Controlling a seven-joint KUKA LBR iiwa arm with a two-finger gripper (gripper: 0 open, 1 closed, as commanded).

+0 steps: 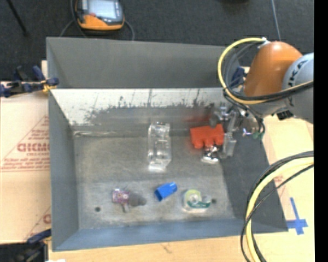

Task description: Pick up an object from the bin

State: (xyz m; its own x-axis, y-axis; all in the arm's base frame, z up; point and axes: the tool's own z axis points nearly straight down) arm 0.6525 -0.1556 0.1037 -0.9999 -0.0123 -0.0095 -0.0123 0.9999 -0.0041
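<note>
Gripper (221, 146) at right side of bin (63, 173), against or just beside a red blocky thing (206, 136); clenched or released, can't tell; clear plastic piece (159, 146) lies apart to the left; risk: w/ an off-centre hold the red blocky thing could slip out on lift.

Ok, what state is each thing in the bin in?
red piece, at the right, next to the gripper
gripper, lowered beside the red piece
clear box, lying loose, middle
blue piece, lying loose, front
purple piece, lying loose, front left
clear-green roll, lying loose, front right
</note>
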